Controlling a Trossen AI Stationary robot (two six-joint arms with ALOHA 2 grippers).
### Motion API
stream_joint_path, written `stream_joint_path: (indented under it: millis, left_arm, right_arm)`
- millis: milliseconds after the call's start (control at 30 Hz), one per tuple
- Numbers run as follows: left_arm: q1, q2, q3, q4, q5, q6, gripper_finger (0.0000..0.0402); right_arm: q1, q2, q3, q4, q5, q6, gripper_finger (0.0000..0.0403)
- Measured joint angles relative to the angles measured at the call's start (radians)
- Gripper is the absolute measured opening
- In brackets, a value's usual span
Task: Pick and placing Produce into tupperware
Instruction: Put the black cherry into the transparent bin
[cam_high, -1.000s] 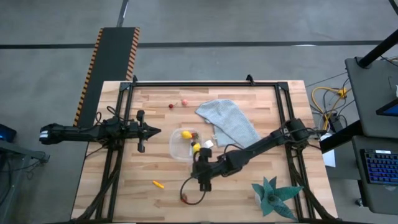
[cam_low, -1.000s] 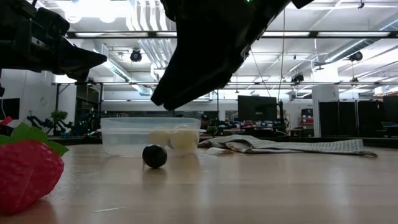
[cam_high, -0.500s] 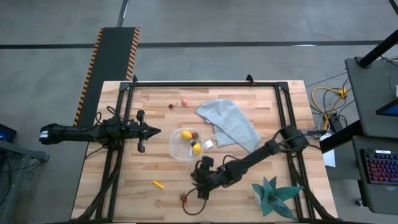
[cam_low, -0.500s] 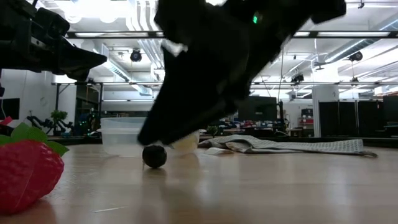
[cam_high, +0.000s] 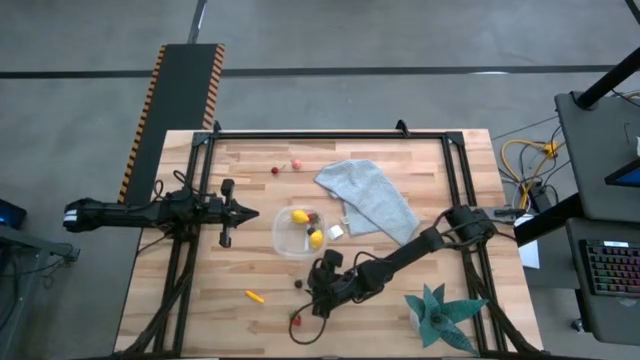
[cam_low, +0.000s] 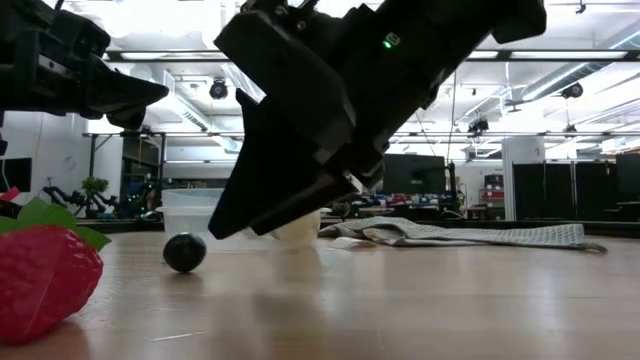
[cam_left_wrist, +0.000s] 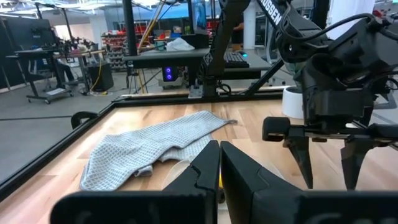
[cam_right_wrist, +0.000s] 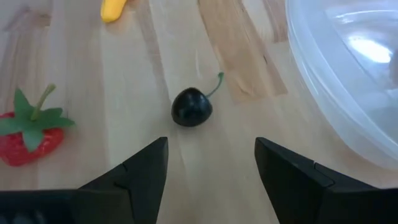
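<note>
One dark cherry (cam_right_wrist: 191, 107) lies on the table just beside the tupperware (cam_right_wrist: 348, 81), ahead of the right gripper (cam_right_wrist: 210, 163), whose jaws stand apart. Left gripper (cam_left_wrist: 219, 167) jaws together, well apart from the tupperware.

Bare wood lies between the open right hand (cam_right_wrist: 211, 168) and the dark cherry (cam_right_wrist: 191, 107) — tupperware (cam_right_wrist: 348, 81) crowds one side.

The pale wooden table (cam_high: 200, 290), edged by a dark frame, fills the middle of the high view. At its centre sits the clear tupperware (cam_high: 283, 238), with a grey cloth (cam_high: 370, 198) to its upper right. Two red berries (cam_high: 285, 167) lie near the top edge. Lower down lie an orange piece (cam_high: 254, 296), a dark cherry (cam_high: 298, 283), a strawberry (cam_high: 294, 318) and, lower right, a teal plant (cam_high: 440, 313).
</note>
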Motion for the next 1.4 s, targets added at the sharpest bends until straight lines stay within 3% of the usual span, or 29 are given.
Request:
stream_joint_path:
  millis: [333, 533, 833, 1400]
  left_arm:
    - [0.000, 0.000, 0.000, 0.000, 0.000, 0.000, 0.0000]
    - [0.000, 0.000, 0.000, -0.002, 0.006, 0.000, 0.0000]
    - [0.000, 0.002, 0.000, -0.008, 0.023, 0.000, 0.0000]
    - [0.000, 0.010, 0.000, -0.007, 0.026, 0.000, 0.0000]
  right_arm:
    - [0.000, 0.010, 0.065, 0.009, 0.009, -0.008, 0.0232]
    - [0.000, 0.098, 0.163, 0.004, 0.022, -0.052, 0.0232]
    - [0.000, 0.158, 0.297, -0.217, 0.104, -0.048, 0.0230]
    - [-0.010, 0.158, 0.245, -0.190, 0.100, -0.002, 0.0230]
